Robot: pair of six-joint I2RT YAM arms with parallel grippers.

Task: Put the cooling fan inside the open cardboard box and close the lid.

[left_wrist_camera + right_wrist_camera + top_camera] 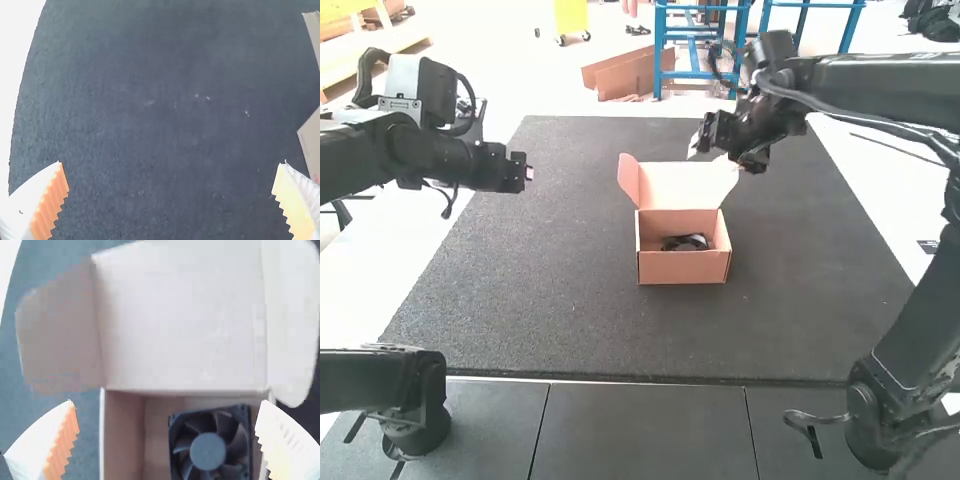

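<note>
An open cardboard box [683, 258] stands near the middle of the black mat, its lid [675, 183] raised at the back. A black cooling fan [683, 241] lies inside the box; the right wrist view shows the fan [210, 447] flat on the box floor below the upright lid [180, 325]. My right gripper [728, 143] hangs open above the lid's far right corner, nothing between its fingers [55, 445]. My left gripper [523, 172] is open over bare mat well left of the box, with its ribbed fingers [47, 200] wide apart.
The black mat [550, 290] covers most of the table, with white floor on both sides. A box edge [312, 140] shows at the side of the left wrist view. Arm bases stand at the near left and near right corners.
</note>
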